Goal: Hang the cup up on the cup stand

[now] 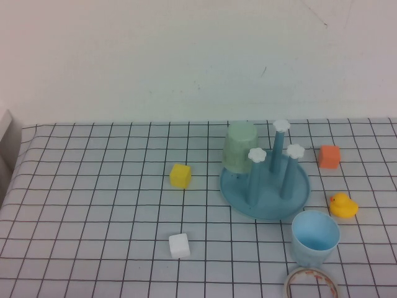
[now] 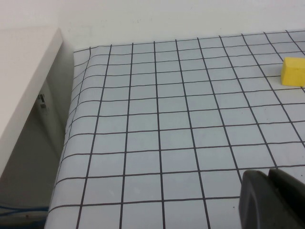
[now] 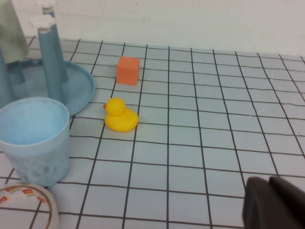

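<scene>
The light sky-blue cup [image 1: 316,237] [image 3: 35,140] stands upright, mouth up, on the checked cloth just in front of the cup stand [image 1: 265,186] [image 3: 71,86]. That stand is a round blue dish with upright blue pegs topped by white flower caps [image 1: 257,154]. A pale green cup [image 1: 239,148] hangs upside down on a rear peg. My left gripper [image 2: 269,177] is shut and holds nothing, well above bare cloth far left of the stand. My right gripper [image 3: 268,185] is shut too, with nothing in it, to the right of the cup. Neither arm shows in the high view.
A yellow duck [image 1: 342,205] [image 3: 120,115] and an orange block [image 1: 329,156] [image 3: 128,70] lie right of the stand. A yellow block [image 1: 180,176] [image 2: 292,71] and a white block [image 1: 179,246] lie to its left. A tape roll [image 1: 311,284] [image 3: 26,202] sits beside the cup at the front edge.
</scene>
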Controlling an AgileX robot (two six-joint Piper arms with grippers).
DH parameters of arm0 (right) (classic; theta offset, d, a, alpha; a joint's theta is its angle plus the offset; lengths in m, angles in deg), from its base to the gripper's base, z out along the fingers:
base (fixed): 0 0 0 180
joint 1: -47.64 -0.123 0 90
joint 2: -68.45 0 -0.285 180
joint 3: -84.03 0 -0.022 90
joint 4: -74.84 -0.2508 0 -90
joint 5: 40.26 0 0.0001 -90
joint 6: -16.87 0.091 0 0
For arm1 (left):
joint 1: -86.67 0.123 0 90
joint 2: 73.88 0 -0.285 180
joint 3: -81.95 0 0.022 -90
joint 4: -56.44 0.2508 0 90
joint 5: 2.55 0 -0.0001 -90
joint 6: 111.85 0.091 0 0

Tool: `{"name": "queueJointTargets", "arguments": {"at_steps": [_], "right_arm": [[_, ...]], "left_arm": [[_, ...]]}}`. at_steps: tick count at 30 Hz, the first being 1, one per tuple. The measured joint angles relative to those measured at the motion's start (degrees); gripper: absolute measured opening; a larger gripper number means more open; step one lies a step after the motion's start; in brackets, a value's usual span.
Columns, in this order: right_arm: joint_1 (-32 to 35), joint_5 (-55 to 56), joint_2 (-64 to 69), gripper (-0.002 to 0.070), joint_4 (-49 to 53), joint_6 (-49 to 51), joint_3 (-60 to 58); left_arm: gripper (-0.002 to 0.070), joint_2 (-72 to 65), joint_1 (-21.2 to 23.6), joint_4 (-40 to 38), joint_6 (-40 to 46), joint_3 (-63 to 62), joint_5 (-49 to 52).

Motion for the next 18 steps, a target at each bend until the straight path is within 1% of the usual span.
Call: {"name": "queueJointTargets", "arguments": {"at_steps": [18], "right_arm": [[0.0, 0.0, 0.0, -0.0001, 0.0, -1.3, 0.0]], "left_arm": [[-0.0002, 0.0, 0.0, 0.0, 0.0, 0.0, 0.0]]}}
